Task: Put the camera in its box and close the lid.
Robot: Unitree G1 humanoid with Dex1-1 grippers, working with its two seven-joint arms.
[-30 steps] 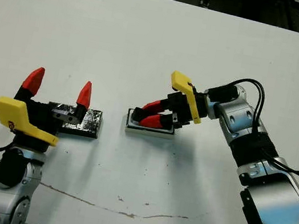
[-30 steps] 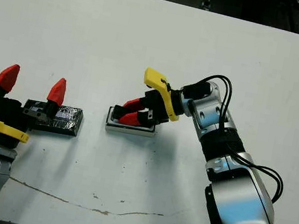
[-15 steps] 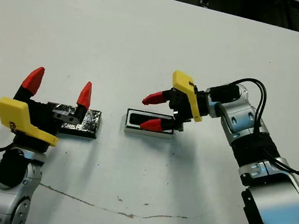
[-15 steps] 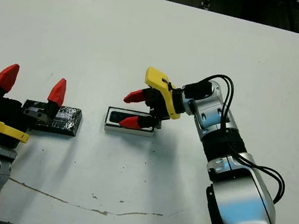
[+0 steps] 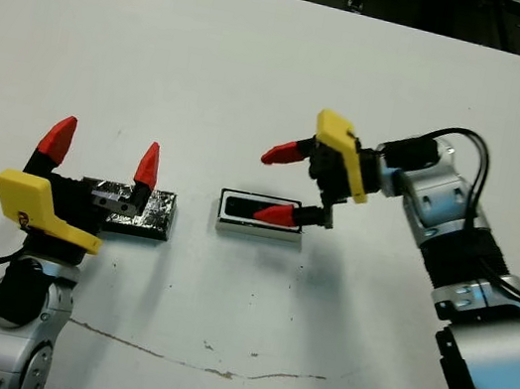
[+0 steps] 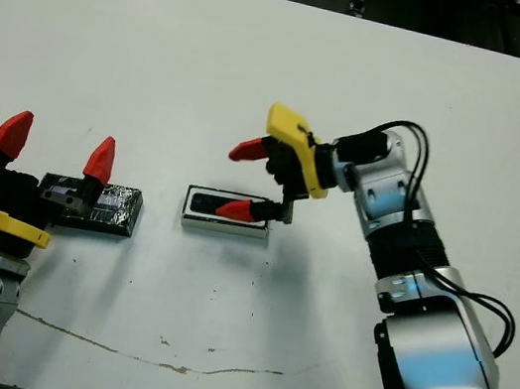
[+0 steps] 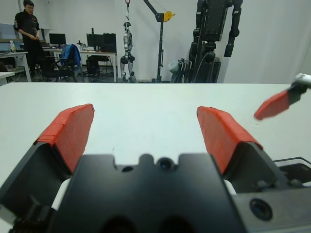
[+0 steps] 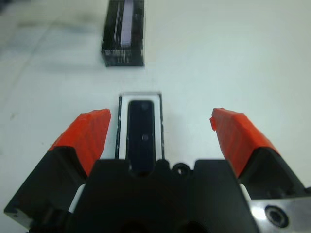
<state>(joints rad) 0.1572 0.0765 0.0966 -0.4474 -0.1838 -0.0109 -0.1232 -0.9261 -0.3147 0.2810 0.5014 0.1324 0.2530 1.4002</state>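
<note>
Black camera (image 8: 141, 133) lies in the box (image 5: 256, 229), right tool (image 5: 278, 182) spread above.

My white table (image 5: 263, 64) carries two things, both in the half nearest me. Near the middle sits the box (image 5: 257, 225), a shallow tray with white inner walls, its long side running across my view, and the slim black camera (image 5: 242, 210) lies flat inside it, lengthwise. At nine o'clock from the box, a clear strip of tabletop between them, the lid (image 5: 148, 214) lies flat on the surface, a black slab with a speckled, silvery sheen, partly hidden behind my left arm. At six o'clock from the box, close to the table's near edge, a thin brown scuff line (image 5: 210, 365) runs across the white top.
</note>
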